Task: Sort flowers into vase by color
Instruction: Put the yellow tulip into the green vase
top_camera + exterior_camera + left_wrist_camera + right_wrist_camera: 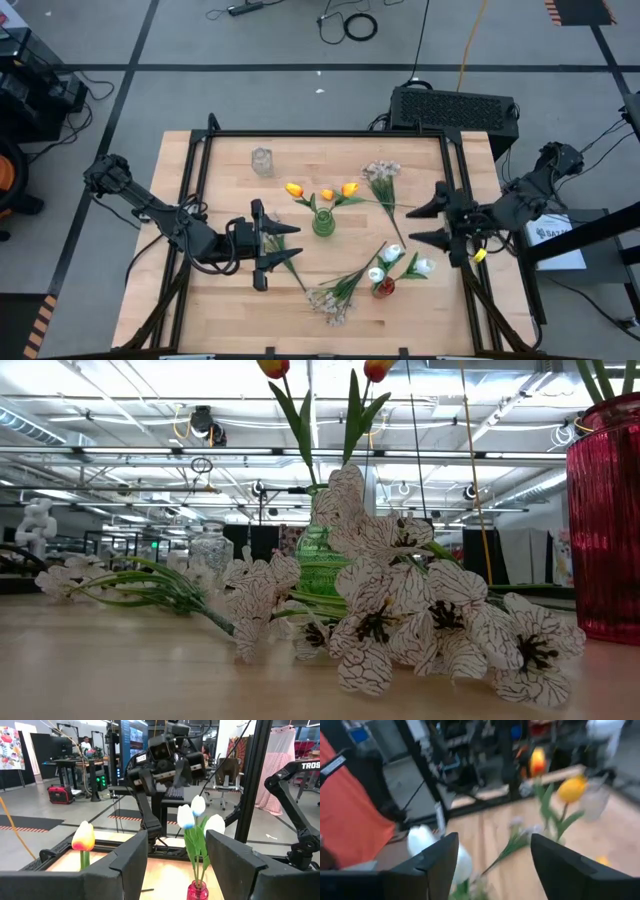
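Observation:
Two orange-yellow tulips (326, 196) stand in a green vase (323, 224) at mid-table. Three white tulips (392, 254) stand in a red vase (383, 289) near the front right. One pale spray (381, 175) lies flat toward the far right. More sprays (330, 300) lie flat near the front, one green stem (296, 270) running under my left gripper. My left gripper (290, 247) hovers open left of the green vase, pointing right; in its wrist view (177, 850) nothing is between the fingers. My right gripper (420, 223) is open above the table's right side, pointing left, empty (495, 850).
A clear glass jar (262, 161) stands at the far left of the table. A black frame (320, 134) runs round the table's edges. In the low view the sprays (400, 620) lie in front of the green vase (322, 560), and the red vase (605, 520) is at the right.

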